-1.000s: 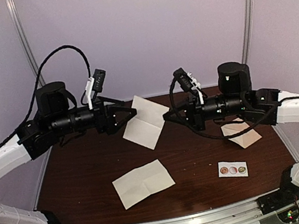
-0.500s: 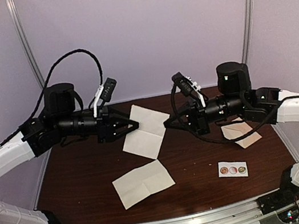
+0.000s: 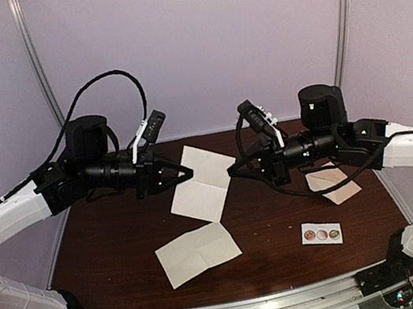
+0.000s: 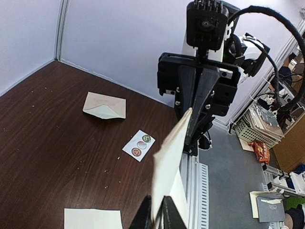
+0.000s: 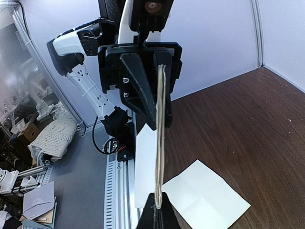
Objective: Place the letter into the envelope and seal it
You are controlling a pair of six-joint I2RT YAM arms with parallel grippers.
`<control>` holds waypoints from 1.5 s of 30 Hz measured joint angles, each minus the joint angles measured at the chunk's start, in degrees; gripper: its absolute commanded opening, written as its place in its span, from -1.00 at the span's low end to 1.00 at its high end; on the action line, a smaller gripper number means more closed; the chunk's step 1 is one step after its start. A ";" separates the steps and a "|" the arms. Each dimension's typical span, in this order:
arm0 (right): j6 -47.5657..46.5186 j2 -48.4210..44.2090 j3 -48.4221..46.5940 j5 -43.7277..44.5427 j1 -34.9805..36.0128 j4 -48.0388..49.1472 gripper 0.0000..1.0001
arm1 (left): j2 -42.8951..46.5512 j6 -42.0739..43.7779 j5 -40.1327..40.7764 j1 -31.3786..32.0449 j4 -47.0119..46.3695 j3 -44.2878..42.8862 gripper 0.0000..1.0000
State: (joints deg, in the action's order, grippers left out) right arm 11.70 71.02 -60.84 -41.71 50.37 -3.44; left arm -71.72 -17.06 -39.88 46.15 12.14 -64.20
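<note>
Top view: saw creased sheet [image 3: 202, 181], judged to be the letter, held in the air between the arms above the table [image 3: 110, 243]. Saw left gripper [image 3: 188, 175] pinched on its left edge and right gripper [image 3: 232, 171] pinched on the opposite edge. Spotted envelope [image 3: 333, 184] flat on the table, far right, partly under the right arm and well apart from the sheet. Noted sticker strip [image 3: 321, 234] nearer the front edge and second sheet [image 3: 198, 252] lying flat, front centre.

Left wrist: saw own fingers closed on the sheet's near edge [image 4: 167, 191], with the far corner gripped in the right gripper [image 4: 193, 119]. Saw envelope [image 4: 105, 106] lying alone with its pointed flap showing; could not tell whether the flap was tucked or loose.

Right wrist: saw the sheet edge-on [image 5: 159, 143], a thin, slightly bowed line, clamped at both ends.

Handling call: judged envelope very light, thin and floppy, likely to skate on the smooth wood and crease under a hard pinch. Would take it by a side edge or the flap tip and pin the body while opening. Judged the sheet larger than the envelope, so it needs refolding on its creases first.
</note>
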 measured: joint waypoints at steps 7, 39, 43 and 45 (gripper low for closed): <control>-0.63 0.00 -0.11 0.57 -0.17 -1.05 -0.59 | -0.44 0.13 -0.15 0.02 0.13 -0.02 -1.00; 7.52 15.56 -0.39 63.17 -7.04 -34.32 0.76 | 4.57 5.20 28.57 -23.82 -1.64 6.43 -1.00; 6.21 21.18 -0.50 65.92 -10.01 -34.07 0.66 | 5.20 5.44 29.44 -23.82 -1.66 6.43 -1.00; 5.51 23.61 -0.50 66.60 -11.02 -33.92 0.61 | 5.20 5.44 29.44 -23.82 -1.66 6.43 -1.00</control>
State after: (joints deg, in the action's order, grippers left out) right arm 17.21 94.63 -61.34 24.88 39.35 -37.36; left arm -66.52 -11.62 -10.44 22.33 10.48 -57.78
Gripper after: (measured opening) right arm 0.835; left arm 0.011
